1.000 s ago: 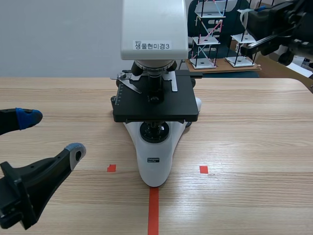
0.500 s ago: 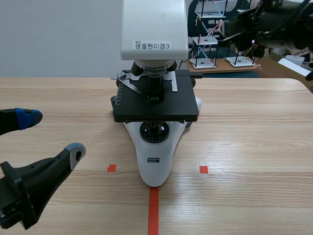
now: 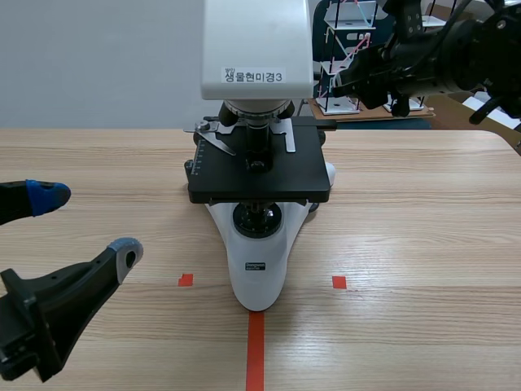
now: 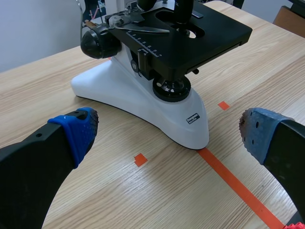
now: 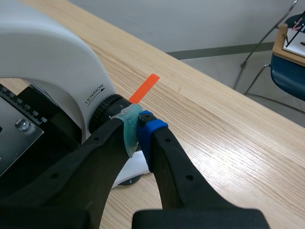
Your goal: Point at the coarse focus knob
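Microscope [image 3: 256, 49] sits in the middle of the table [image 3: 423, 244], white base [image 3: 259, 269] toward the robot, black stage [image 3: 260, 175] above it. Down at the near left, the left gripper [image 3: 85, 224] is spread wide with nothing between its fingers, well apart from the microscope; from its own camera the base lies ahead between the two blue pads [image 4: 78, 131]. The right arm [image 3: 440, 57] is up high to the right of the microscope. There the right gripper [image 5: 138, 130] is closed on nothing, pad pressed to pad, its tips right at the black knob [image 5: 106, 112] on the microscope's side, beside the word TENSION. Touching or just short, can't tell.
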Robot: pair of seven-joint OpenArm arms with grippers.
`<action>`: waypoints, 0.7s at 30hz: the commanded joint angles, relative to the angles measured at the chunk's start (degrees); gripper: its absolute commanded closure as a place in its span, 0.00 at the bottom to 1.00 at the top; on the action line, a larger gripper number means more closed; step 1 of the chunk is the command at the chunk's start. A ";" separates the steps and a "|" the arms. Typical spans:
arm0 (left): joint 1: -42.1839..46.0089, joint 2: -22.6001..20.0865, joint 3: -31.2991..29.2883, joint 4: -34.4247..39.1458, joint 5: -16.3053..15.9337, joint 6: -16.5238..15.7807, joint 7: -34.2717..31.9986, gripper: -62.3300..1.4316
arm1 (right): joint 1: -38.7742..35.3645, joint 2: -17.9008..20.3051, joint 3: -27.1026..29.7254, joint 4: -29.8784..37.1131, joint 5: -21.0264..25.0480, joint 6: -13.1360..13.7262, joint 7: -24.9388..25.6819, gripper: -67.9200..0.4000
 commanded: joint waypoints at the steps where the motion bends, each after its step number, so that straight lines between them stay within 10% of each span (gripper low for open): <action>1: 0.44 0.26 -0.26 1.22 -0.52 -0.04 -0.63 0.00 | 0.85 0.15 0.44 0.74 0.94 0.00 0.20 0.99; 21: 0.44 0.26 -0.26 1.22 -0.52 -0.04 -0.63 0.00 | 0.68 0.15 0.44 0.74 1.33 0.87 0.37 0.99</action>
